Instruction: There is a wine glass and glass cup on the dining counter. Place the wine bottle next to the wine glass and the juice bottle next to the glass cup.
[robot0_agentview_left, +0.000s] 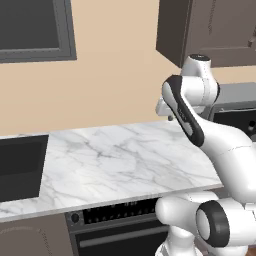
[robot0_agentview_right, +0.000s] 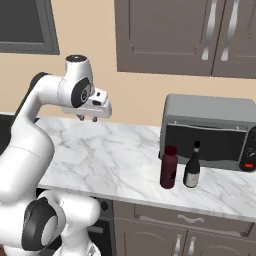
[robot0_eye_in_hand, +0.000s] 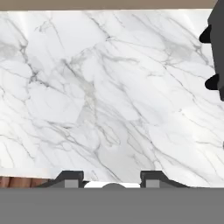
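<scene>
- hand hangs above the marble bench, pointing straight down, with two short dark fingers standing apart and nothing between them.
- in the hand view the two finger tips rise with a wide gap, over bare veined marble.
- no writing can be read anywhere; the wine bottle carries a pale label, but it is too small to make out any text.
- the wine bottle stands upright on the bench in front of a grey toaster oven, well apart from the hand, toward the right of the right base view.
- just beside it, to its left, stands a dark red juice bottle, upright, with a dark cap; whether the two bottles touch is hard to tell.
- the arm rises from the base, bends at the elbow and reaches forward over the bench, with the wrist turned downward.
- in the left base view the arm's own links cover most of the hand, so its fingers cannot be made out there.
- a dark sink is cut off at the left edge of the left base view.
- a dark object at the right edge of the hand view is cut off and unclear.
- dark taupe wall cabinets hang above the bench.
</scene>
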